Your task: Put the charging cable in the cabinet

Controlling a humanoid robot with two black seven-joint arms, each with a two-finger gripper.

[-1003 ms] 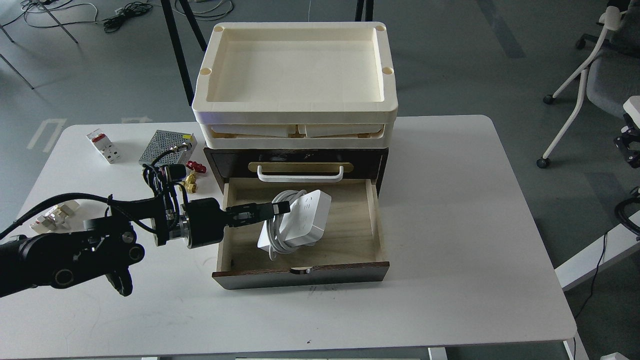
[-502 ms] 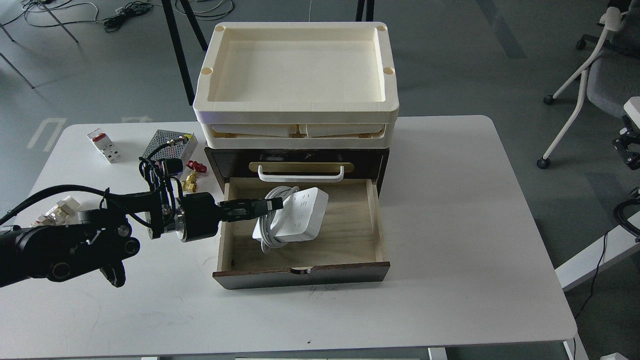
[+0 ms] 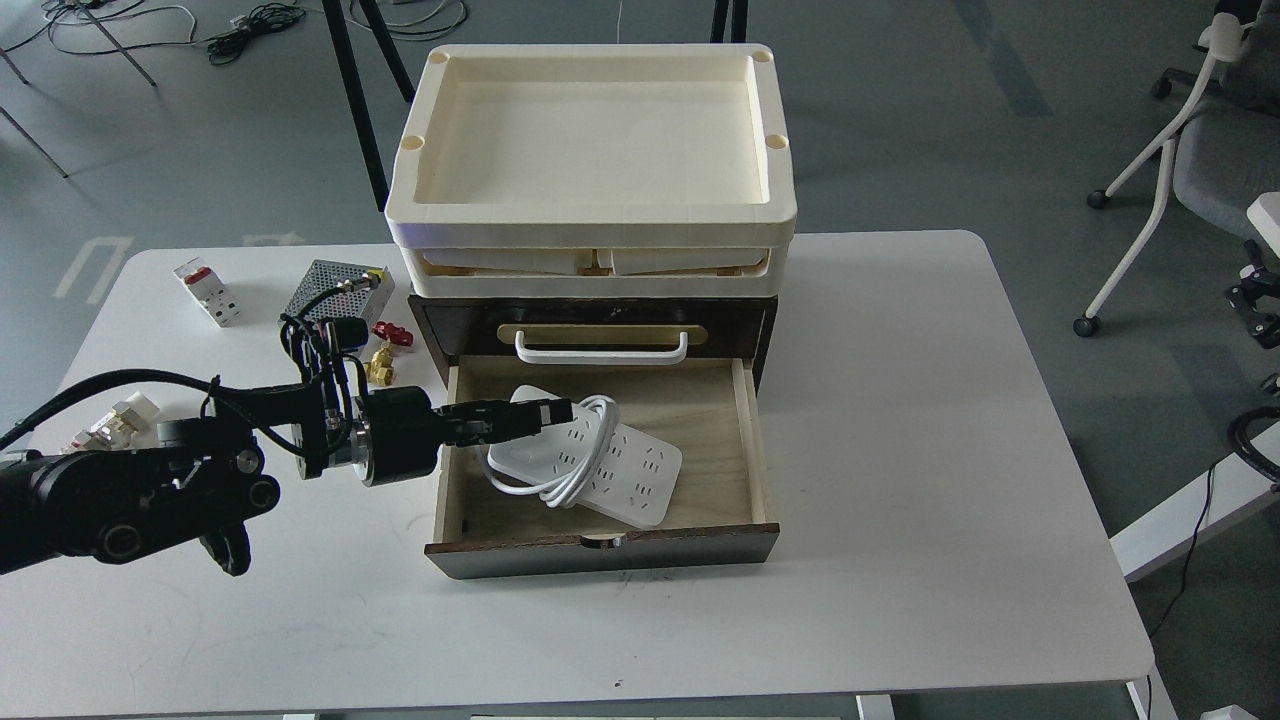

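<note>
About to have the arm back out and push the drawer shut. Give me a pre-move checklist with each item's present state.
1. Charging cable lies flat inside the open drawer of the cabinet: ok.
2. Cord loop inside the drawer walls, nothing over the front edge: ok.
3. Left gripper released from the cable: cannot tell; its tip sits at the strip's upper left end, fingers not distinguishable.
4. Left gripper out of the drawer: not ok; it reaches in over the left wall.
5. Right gripper position: cannot tell, not in view.
6. Cream trays stacked squarely on the cabinet: ok.
</note>
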